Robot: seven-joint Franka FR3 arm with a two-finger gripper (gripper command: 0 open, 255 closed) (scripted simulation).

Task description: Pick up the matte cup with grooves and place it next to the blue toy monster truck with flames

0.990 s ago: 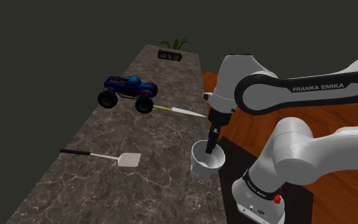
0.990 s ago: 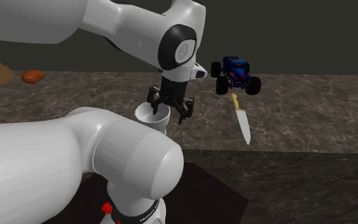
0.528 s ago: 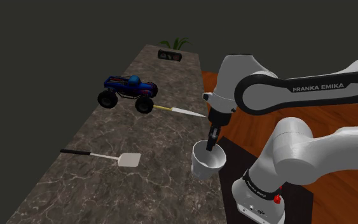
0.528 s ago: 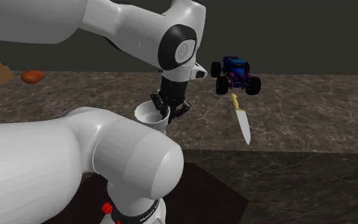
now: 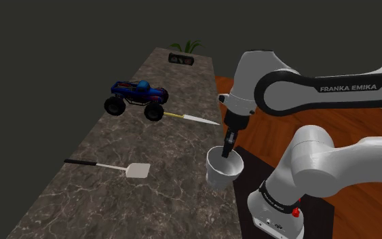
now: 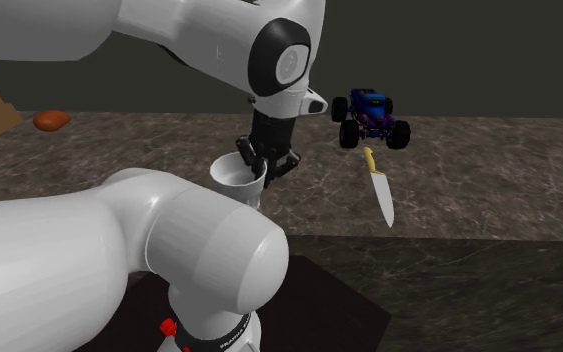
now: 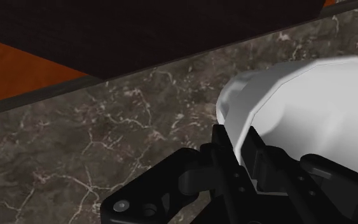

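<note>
The white cup (image 5: 223, 170) is at the near edge of the dark marble counter (image 5: 148, 176), close to the arm's stand. My gripper (image 5: 229, 148) comes down from above and is shut on the cup's rim, one finger inside the cup and one outside. In the second exterior view the cup (image 6: 235, 180) hangs under the gripper (image 6: 260, 170). In the wrist view the fingers (image 7: 225, 153) pinch the wall of the cup (image 7: 298, 108). The blue monster truck with flames (image 5: 135, 98) stands farther along the counter, and it also shows in the second exterior view (image 6: 370, 117).
A yellow-handled knife (image 5: 193, 119) lies between the truck and the cup. A spatula (image 5: 108, 165) lies toward the shoulder view's left. A planter (image 5: 183, 57) stands at the counter's far end. An orange object (image 6: 51, 120) rests at the second exterior view's left.
The fingers were spread around the cup's rim and have shut on it. The hand and cup have since risen slightly.
</note>
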